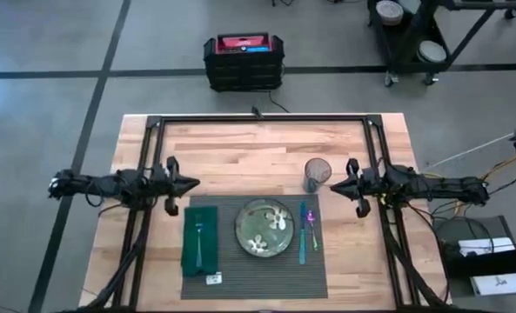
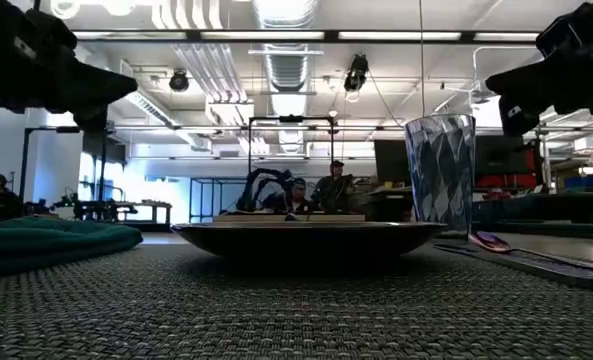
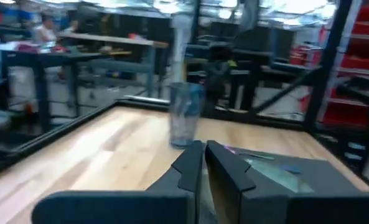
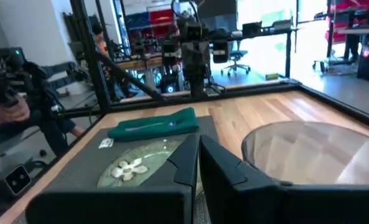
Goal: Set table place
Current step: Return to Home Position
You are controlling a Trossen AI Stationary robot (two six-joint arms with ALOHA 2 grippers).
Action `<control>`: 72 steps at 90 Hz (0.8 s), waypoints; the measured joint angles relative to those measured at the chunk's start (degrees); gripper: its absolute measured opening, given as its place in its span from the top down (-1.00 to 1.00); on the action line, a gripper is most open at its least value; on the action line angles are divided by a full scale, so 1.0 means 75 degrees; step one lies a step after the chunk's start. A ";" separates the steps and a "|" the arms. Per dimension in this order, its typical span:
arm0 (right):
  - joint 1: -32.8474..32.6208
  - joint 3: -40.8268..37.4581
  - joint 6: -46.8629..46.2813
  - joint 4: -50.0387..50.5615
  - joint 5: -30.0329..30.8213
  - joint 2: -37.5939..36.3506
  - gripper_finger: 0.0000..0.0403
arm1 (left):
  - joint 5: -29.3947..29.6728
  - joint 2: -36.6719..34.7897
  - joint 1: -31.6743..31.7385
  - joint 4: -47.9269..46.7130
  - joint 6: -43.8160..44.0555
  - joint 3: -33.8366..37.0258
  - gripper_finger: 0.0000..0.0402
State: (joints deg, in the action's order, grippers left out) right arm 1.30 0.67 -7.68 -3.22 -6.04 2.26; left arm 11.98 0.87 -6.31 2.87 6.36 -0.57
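Apparently near complete. Dark grey placemat (image 1: pixel 240 274) lies flat on the table (image 1: pixel 240 148), midway across its width and square to the planks.

On the mat:
- patterned plate (image 1: pixel 249 217) in the middle
- green napkin (image 1: pixel 190 254) to the left of it, with a fork (image 1: pixel 199 239) lying along it
- two utensils (image 1: pixel 303 233) side by side to the right; kind too small to tell

The cup (image 1: pixel 318 174) stands upright on bare wood just beside the mat's far edge, near the right corner.

The left gripper (image 1: pixel 194 184) hangs over bare wood off the mat's far left corner, fingers clenched together, nothing in them. The right gripper (image 1: pixel 332 185) hangs just beside the cup, apart from it, also clenched and empty.

Judgement: nothing is left to place. What remains is drawing both arms back to rest.
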 joint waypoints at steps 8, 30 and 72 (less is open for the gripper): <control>-0.0001 0.0000 0.0071 0.0010 0.0004 0.0017 0.99 | -0.0163 0.0005 0.0304 -0.0024 0.0097 0.0001 0.97; -0.0003 -0.0003 0.0239 0.0206 0.0006 0.0020 0.99 | -0.0270 0.0107 0.0691 -0.0019 0.0234 0.0001 1.00; -0.0003 -0.0006 0.0223 0.0210 0.0013 0.0073 0.99 | -0.0270 0.0893 0.0685 0.0003 0.0246 -0.0048 0.99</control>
State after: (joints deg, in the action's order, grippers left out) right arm 1.28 0.62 -6.01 -1.65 -5.94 2.81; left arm 9.96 7.56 -1.17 2.89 8.21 -0.92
